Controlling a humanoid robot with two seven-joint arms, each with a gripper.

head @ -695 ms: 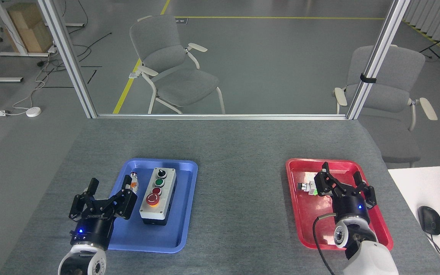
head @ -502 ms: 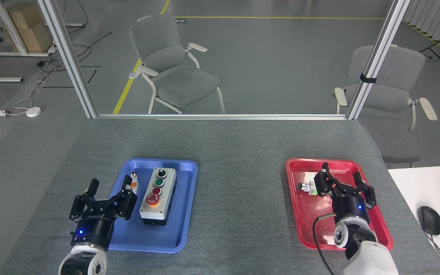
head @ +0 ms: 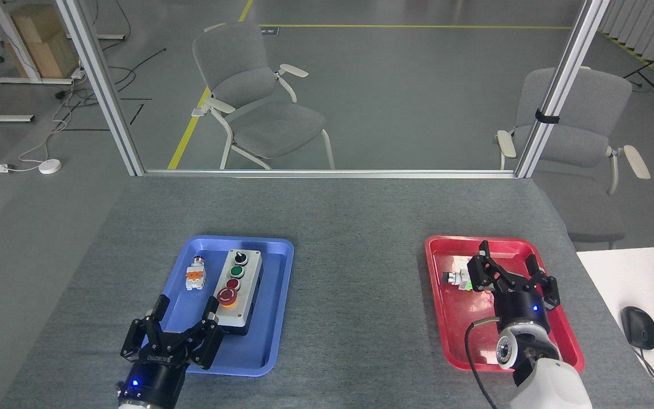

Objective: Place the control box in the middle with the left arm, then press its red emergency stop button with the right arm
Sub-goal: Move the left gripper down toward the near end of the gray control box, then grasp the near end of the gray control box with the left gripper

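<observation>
The grey control box (head: 237,289) lies lengthwise in the blue tray (head: 273,301), with a black knob, a green button, a small red button and the red emergency stop button (head: 227,296) nearest me. My left gripper (head: 185,311) stands open over the tray's near left part, its right finger close to the box's near end, holding nothing. My right gripper (head: 507,258) hovers open over the red tray (head: 457,324). The middle (head: 355,284), bare grey felt, lies between the two trays.
A small white and orange part (head: 195,275) lies in the blue tray left of the box. A small metal part (head: 456,278) lies in the red tray by my right gripper. Two chairs stand beyond the table. A white desk with a mouse (head: 638,326) is at right.
My left gripper has shifted right and toward me, from beside the tray's left edge to the tray's near part close to the box. The right arm has stayed put.
</observation>
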